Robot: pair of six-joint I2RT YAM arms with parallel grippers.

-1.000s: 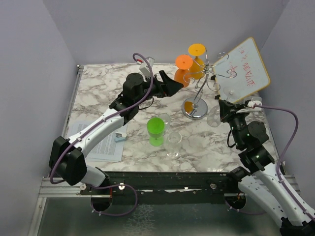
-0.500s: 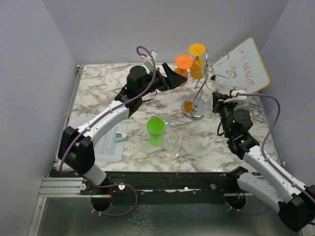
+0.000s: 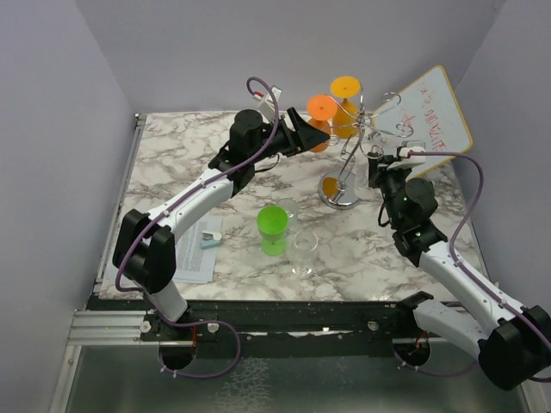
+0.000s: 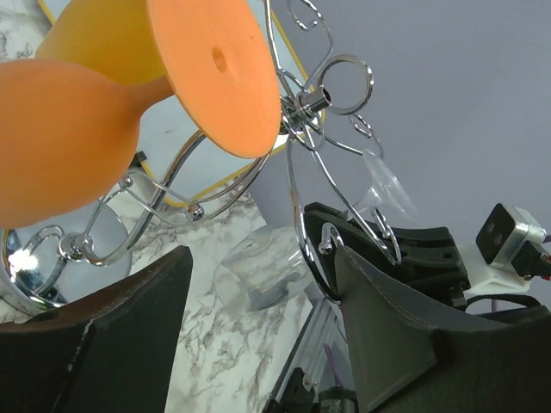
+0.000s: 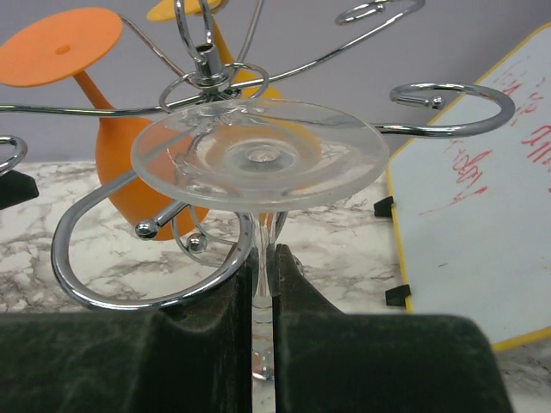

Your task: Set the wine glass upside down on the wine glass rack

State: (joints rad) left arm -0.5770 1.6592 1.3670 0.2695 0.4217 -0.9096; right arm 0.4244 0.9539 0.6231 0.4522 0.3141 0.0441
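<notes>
wine glass point(image 5: 258, 155) being clenched by stem in right gripper point(image 5: 263, 297), inverted, stem upright just beside wine glass rack point(image 5: 207, 64) arm.

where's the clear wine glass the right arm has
Right wrist view: the clear wine glass is clamped by its stem in the right gripper, foot up at the wine glass rack, right of the orange glass.

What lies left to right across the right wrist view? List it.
Opaque orange wine glass, hung upside down → clear wine glass, stem pinched in the right gripper → yellow-framed whiteboard with red writing.
</notes>
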